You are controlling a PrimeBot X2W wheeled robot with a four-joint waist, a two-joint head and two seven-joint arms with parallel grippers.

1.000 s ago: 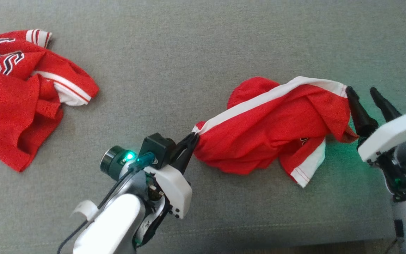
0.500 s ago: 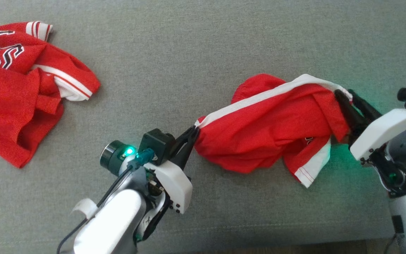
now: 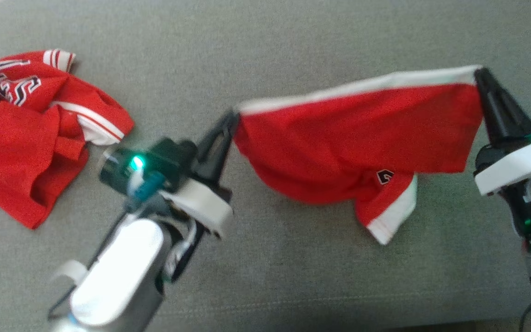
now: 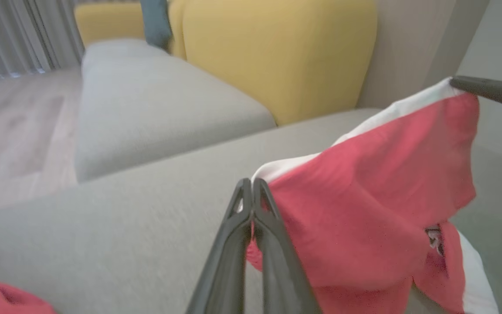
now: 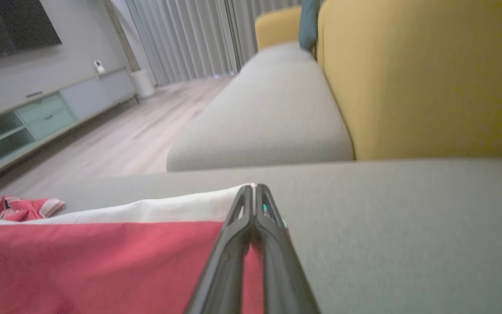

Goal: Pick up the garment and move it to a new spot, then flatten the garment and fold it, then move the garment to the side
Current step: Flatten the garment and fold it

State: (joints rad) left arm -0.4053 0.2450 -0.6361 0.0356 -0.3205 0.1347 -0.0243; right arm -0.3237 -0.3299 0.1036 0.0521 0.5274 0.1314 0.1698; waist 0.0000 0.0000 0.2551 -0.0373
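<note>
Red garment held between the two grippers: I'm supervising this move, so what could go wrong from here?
The left gripper and right gripper pinch the garment only at the ends of its white band, so a corner could slip out. Its lower part hangs bunched and may land creased. Another red jersey lies to the left; setting down there could tangle them.

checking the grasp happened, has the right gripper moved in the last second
Yes. Against the crumpled jersey lying at the left, the right gripper has gone up the head view and shut on the red shorts.
</note>
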